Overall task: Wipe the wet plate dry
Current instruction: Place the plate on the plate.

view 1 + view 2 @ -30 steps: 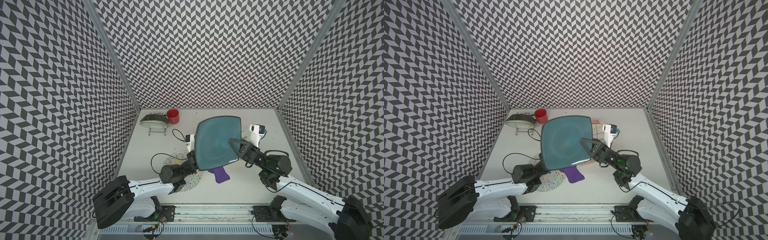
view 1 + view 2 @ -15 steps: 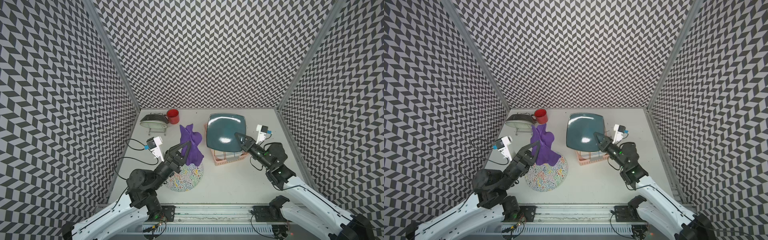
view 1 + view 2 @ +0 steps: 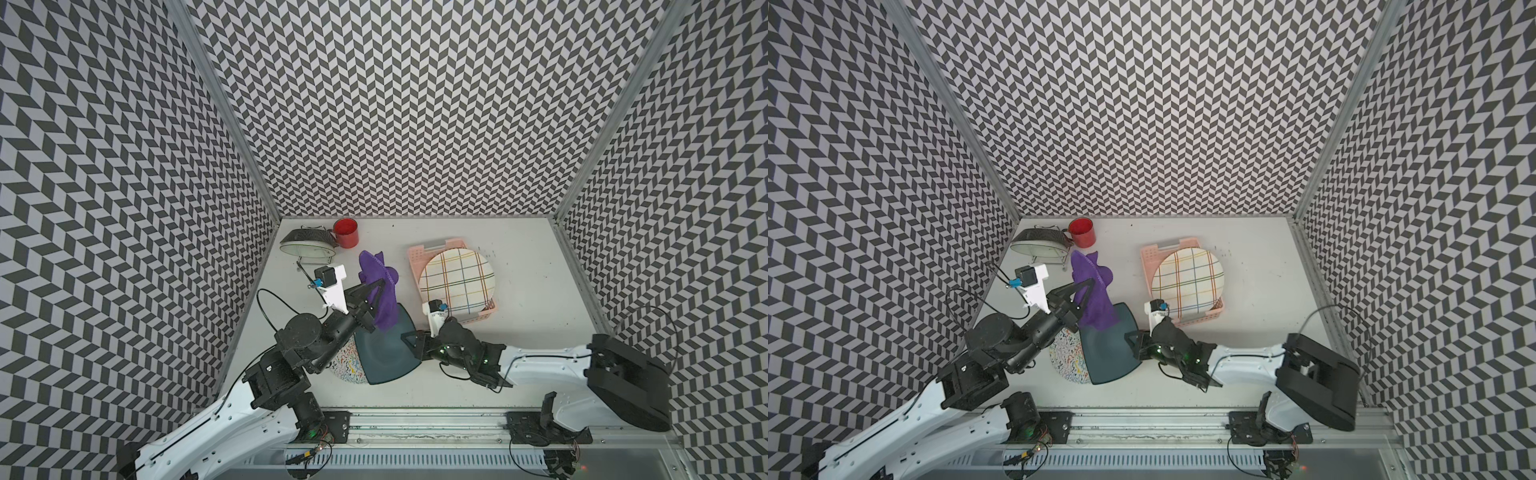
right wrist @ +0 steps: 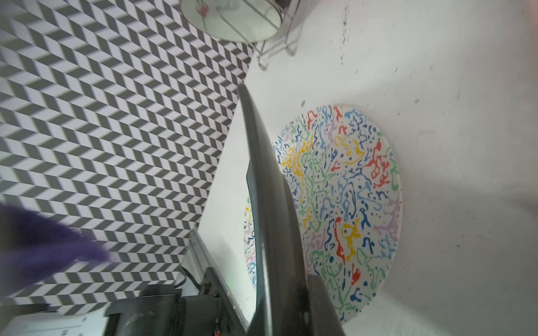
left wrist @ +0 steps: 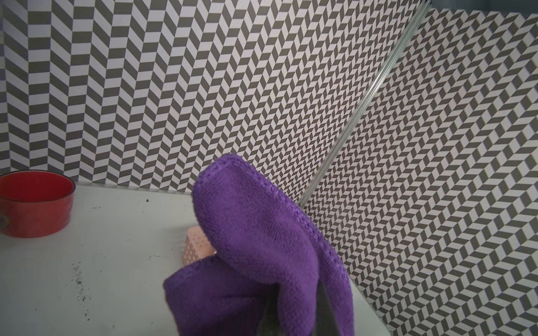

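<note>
A dark teal square plate (image 3: 384, 353) (image 3: 1106, 357) is held tilted above the table at front centre, with my right gripper (image 3: 409, 341) (image 3: 1131, 338) shut on its right edge. In the right wrist view the plate (image 4: 262, 189) runs edge-on between the jaws of the right gripper (image 4: 288, 305). A purple cloth (image 3: 380, 291) (image 3: 1092, 295) (image 5: 262, 247) hangs from my left gripper (image 3: 374, 293) (image 3: 1081, 293) (image 5: 297, 311), which is shut on it. The cloth's lower end lies over the plate's far edge.
A speckled round plate (image 3: 347, 368) (image 4: 343, 203) lies on the table under the teal one. A plaid plate (image 3: 457, 282) rests in a pink basket (image 3: 419, 255) at the right. A red cup (image 3: 345, 232) (image 5: 35, 203) and a wire rack with a plate (image 3: 307, 245) stand at the back left.
The right gripper has brought the teal plate from above the pink basket to front centre, over the speckled plate. The left gripper, with the cloth, has moved left to the plate's far edge.
</note>
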You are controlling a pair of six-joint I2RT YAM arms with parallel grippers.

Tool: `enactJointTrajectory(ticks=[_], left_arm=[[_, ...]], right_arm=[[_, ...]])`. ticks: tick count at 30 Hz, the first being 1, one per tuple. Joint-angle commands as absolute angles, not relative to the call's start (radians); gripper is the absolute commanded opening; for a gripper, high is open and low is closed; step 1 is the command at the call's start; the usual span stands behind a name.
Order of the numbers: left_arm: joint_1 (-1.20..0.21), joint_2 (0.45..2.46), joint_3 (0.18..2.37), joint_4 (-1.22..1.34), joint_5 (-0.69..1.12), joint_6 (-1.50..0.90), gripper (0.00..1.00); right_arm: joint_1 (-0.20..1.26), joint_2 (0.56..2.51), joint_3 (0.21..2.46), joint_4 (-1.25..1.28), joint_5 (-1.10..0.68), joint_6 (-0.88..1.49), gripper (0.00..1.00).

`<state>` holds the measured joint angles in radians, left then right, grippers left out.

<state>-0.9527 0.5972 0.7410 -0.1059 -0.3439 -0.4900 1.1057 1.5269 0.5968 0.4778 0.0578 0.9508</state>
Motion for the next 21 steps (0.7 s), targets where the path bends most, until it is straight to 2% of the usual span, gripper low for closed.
enactJointTrajectory(ticks=[1,8,16,21], left_arm=[[-0.946,0.584,0.765,-0.129,-0.359,-0.464,0.0],[-0.945,0.582,0.759,-0.136,-0.341,-0.468,0.0],[-0.945,0.577,0.735,-0.122,-0.342,-0.476,0.0],[-0.945,0.58,0.726,-0.113,-0.344,-0.473,0.0]], right_arm=[[1.125,1.613,0.727,0.763,0.089,0.986,0.0],[1.126,1.791,0.794,0.764,0.087,1.033,0.0],[1.127,1.9,0.816,0.673,0.08,0.994,0.29],[1.128,1.892,0.789,0.631,0.092,0.968,0.4]])
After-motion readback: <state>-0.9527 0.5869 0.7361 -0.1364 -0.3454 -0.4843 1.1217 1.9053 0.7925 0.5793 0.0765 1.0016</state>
